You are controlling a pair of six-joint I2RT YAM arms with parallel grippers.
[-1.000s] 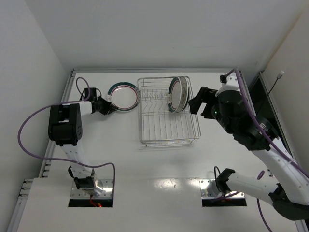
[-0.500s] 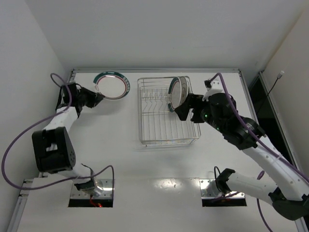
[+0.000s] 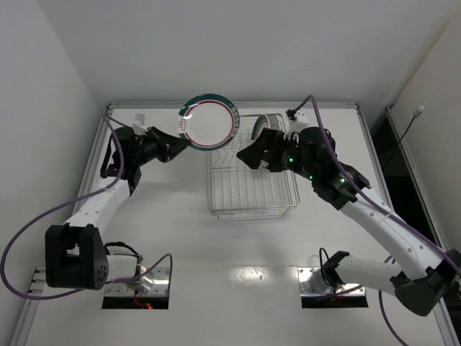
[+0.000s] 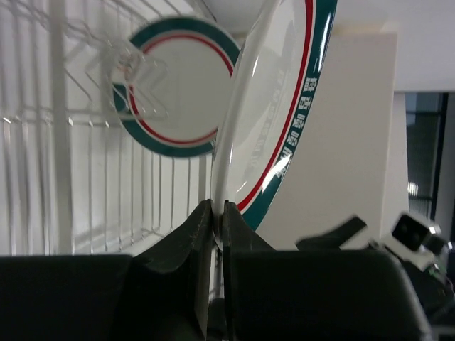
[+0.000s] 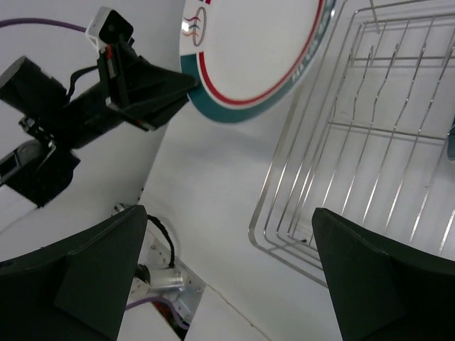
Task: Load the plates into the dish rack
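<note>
L end effector clenched on rim of ringed plate, held off bench by far-left corner of dish rack. 2nd plate, same rings, stands in rack. R end effector released, jaws wide, over rack.

The top camera looks down from above and behind the bases, taking in the whole table. The left wrist camera looks close along the held plate, edge-on, toward the rack. The right wrist camera looks down between its fingers at the rack's corner. All three share the held plate and the rack.
</note>
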